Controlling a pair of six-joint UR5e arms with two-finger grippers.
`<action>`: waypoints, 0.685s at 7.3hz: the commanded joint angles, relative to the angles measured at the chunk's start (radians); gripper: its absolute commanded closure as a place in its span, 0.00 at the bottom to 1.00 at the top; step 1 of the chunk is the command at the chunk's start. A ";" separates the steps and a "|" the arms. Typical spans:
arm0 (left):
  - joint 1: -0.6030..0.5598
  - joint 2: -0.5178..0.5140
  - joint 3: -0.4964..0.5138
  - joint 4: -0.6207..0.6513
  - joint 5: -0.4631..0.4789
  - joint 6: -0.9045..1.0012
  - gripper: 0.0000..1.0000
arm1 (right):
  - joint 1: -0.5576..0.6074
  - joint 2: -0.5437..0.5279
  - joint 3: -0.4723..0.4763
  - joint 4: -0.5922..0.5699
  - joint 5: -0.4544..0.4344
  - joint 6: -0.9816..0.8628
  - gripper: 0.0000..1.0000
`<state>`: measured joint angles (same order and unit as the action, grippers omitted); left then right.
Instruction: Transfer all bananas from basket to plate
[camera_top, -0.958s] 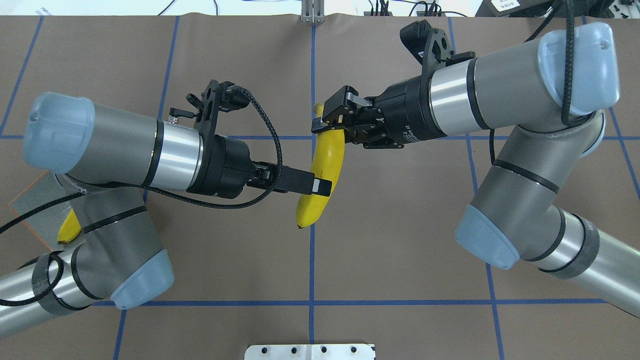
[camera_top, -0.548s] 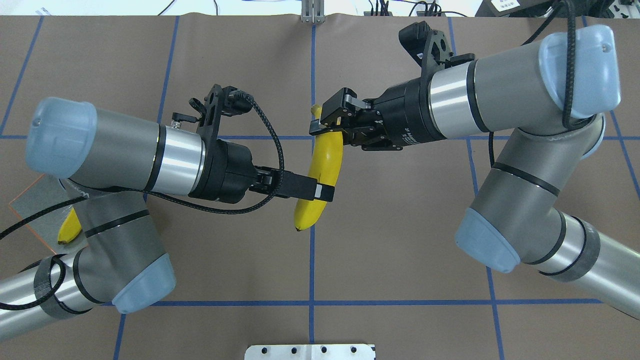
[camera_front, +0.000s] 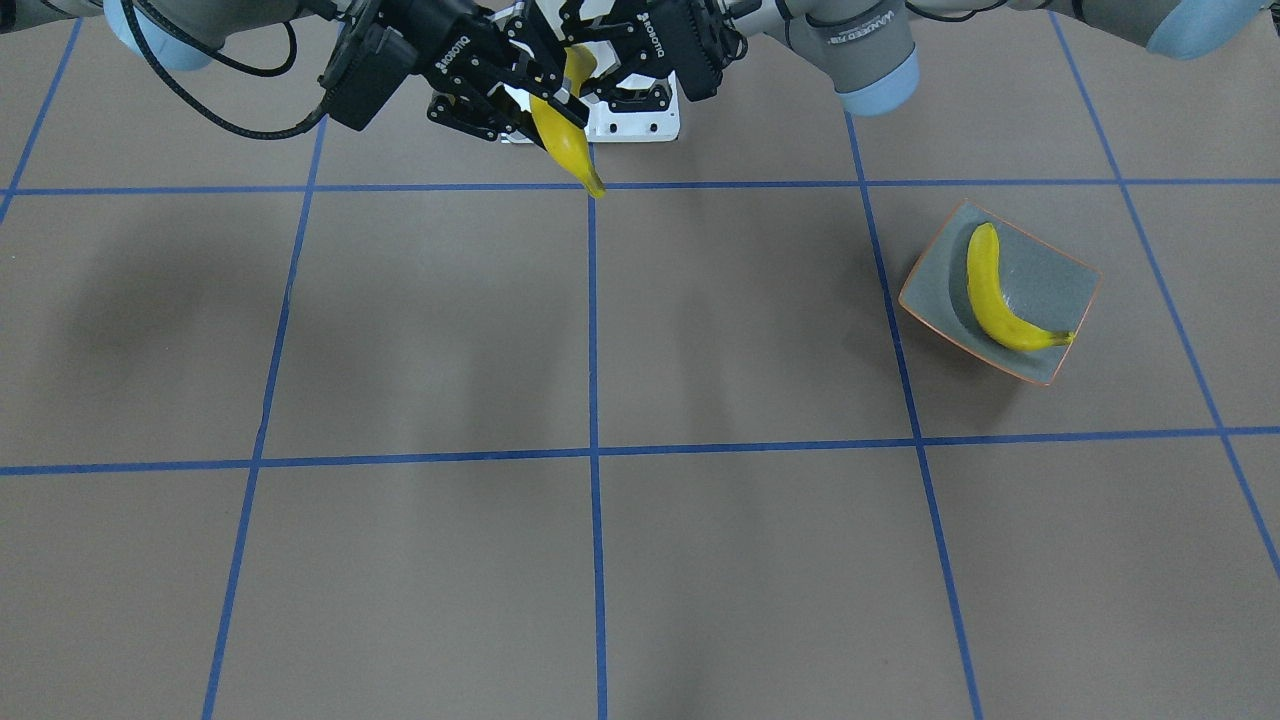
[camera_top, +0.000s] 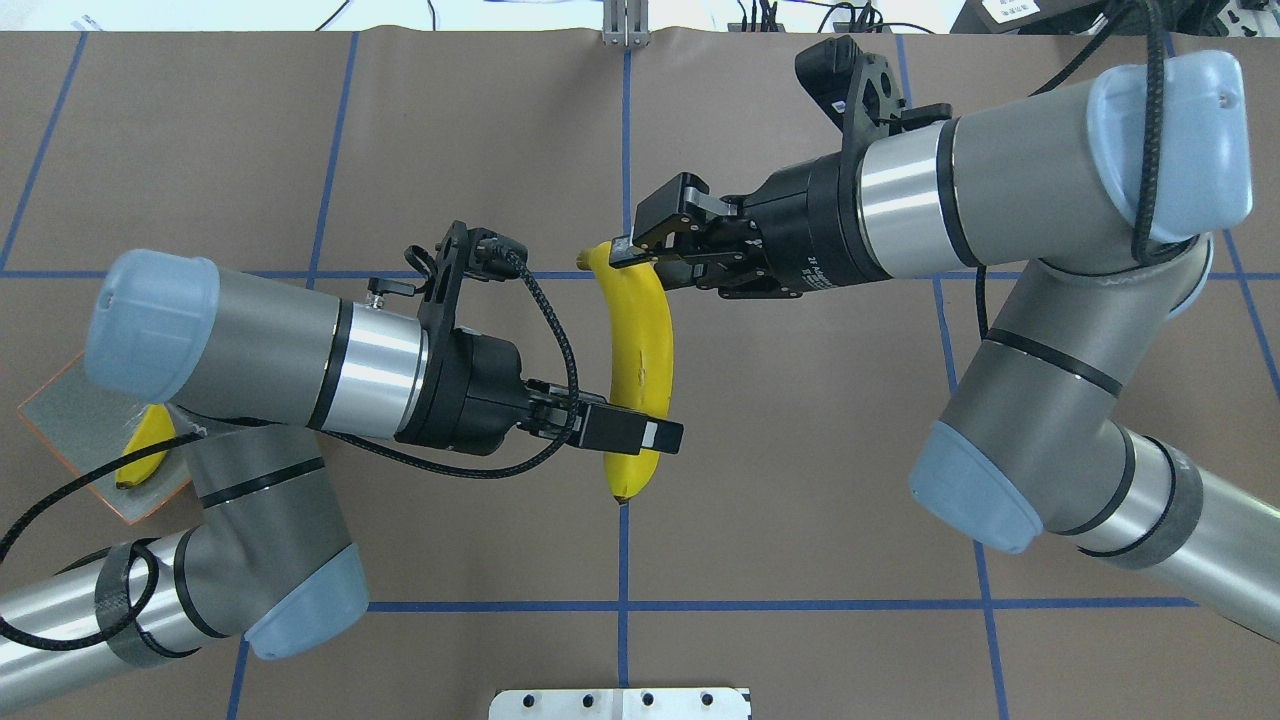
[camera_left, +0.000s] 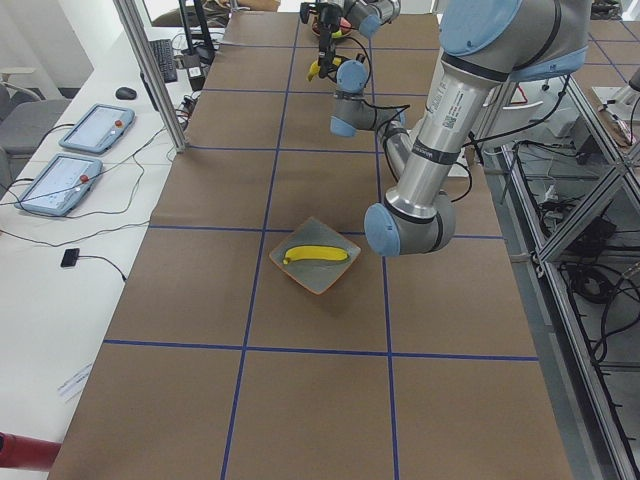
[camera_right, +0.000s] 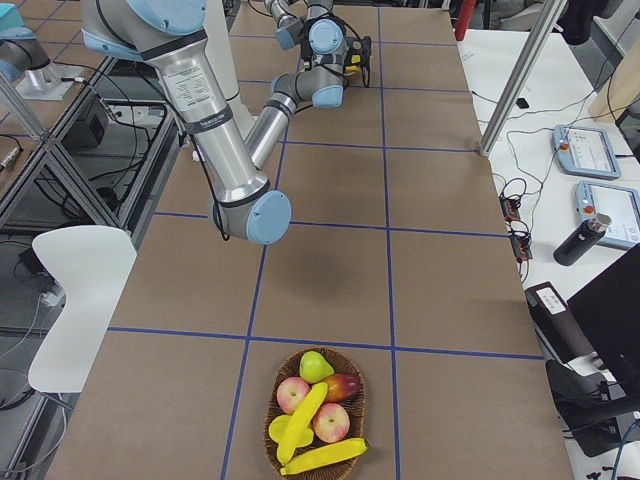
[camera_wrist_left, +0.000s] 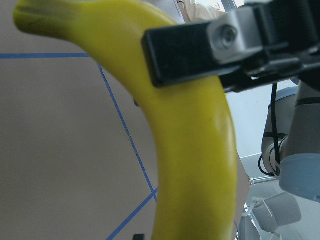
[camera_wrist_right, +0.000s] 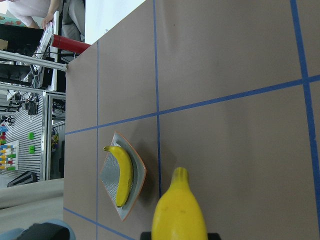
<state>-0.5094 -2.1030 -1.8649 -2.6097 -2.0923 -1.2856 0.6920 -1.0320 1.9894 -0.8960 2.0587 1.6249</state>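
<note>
Brown paper table (camera_top: 800, 420), blue tape grid (camera_top: 624, 604), and the action is dead centre, up above it. Nearest the robot, the left gripper (camera_top: 645, 437) reaches in from 9 o'clock and is pinching the held banana (camera_top: 640, 340) close to its 6 o'clock end. Its own wrist camera shows the right gripper's finger against the yellow skin. That fruit arcs up toward 12 o'clock, with the stem curling off to 11. Right there is the right gripper (camera_top: 630, 252), coming in from 3 o'clock with its fingertips at the stem end. Pinching it or merely standing beside it, I cannot tell. Out at the table's 9 o'clock end sits the plate (camera_front: 1060, 275), with the plated banana (camera_front: 983, 295) lying curved inside. Farthest off, at the 3 o'clock end, the basket (camera_right: 360, 405) holds a slanting banana (camera_right: 303, 420) lying across apples (camera_right: 293, 393). A rim banana (camera_right: 322, 457) lies along the basket's edge.
</note>
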 joint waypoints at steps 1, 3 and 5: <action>0.000 0.011 0.000 0.002 0.000 0.000 1.00 | 0.006 0.010 0.008 -0.001 -0.048 -0.005 0.00; -0.011 0.078 -0.011 0.002 0.001 0.003 1.00 | 0.065 -0.014 0.003 -0.015 -0.045 -0.011 0.00; -0.055 0.232 -0.048 0.002 0.003 0.005 1.00 | 0.142 -0.100 -0.023 -0.033 -0.031 -0.037 0.00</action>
<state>-0.5354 -1.9608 -1.8918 -2.6076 -2.0898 -1.2816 0.7854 -1.0872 1.9843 -0.9148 2.0179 1.6073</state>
